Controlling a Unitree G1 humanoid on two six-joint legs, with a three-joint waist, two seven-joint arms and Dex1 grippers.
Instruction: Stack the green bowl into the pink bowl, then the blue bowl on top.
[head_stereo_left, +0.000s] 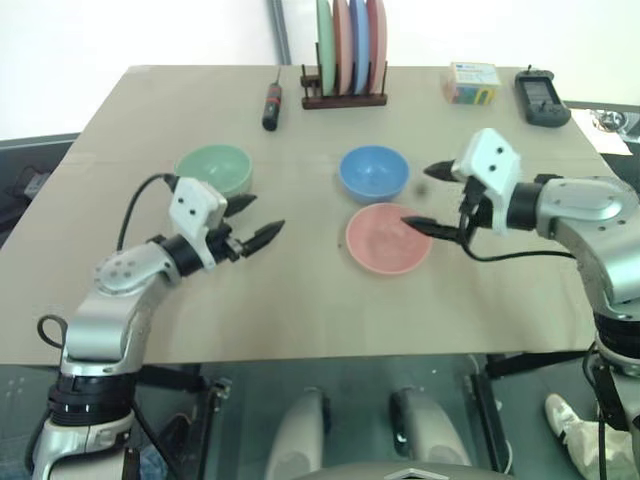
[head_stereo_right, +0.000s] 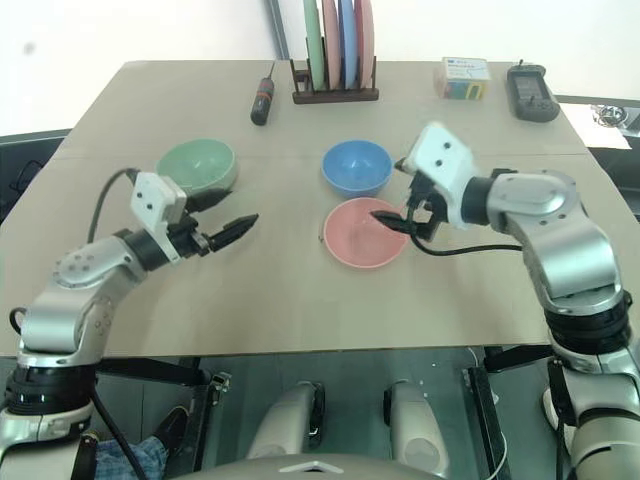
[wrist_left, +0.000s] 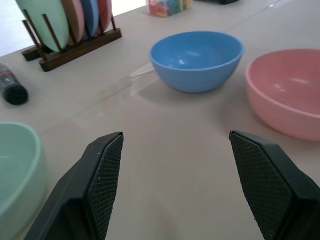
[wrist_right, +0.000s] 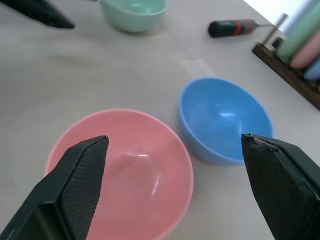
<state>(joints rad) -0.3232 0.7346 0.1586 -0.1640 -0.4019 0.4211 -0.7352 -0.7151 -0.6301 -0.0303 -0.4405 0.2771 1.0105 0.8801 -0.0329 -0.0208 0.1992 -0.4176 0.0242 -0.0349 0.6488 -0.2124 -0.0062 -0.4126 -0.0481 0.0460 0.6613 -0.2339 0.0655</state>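
The 3 bowls are sitting apart on the table (head_stereo_left: 300, 320), none stacked yet. The green bowl (head_stereo_left: 214, 169) is lying toward the robot's left, the blue bowl (head_stereo_left: 373, 172) near the middle, and the pink bowl (head_stereo_left: 388, 238) just in front of the blue one, close beside it but not touching.

The left gripper (head_stereo_left: 255, 220) is hovering just beside the green bowl on its near side, jaws spread wide and holding nothing. The right gripper (head_stereo_left: 432, 199) is hanging over the right edge of the pink bowl, jaws also spread wide and empty.

The head views are showing what the wrist views are cutting off: a plate rack (head_stereo_left: 345, 60) at the far edge with upright plates, a screwdriver (head_stereo_left: 271, 104) left of it, a small colourful box (head_stereo_left: 472, 82) and a dark handheld device (head_stereo_left: 542, 98) at the far right.

The left wrist view is looking between its fingers (wrist_left: 102, 185) across bare table toward the blue and pink bowls, with the green bowl's rim at the edge. The right wrist view is looking down into the pink bowl's empty inside, with the blue bowl beyond it, and the left gripper's tip is showing in 1 corner
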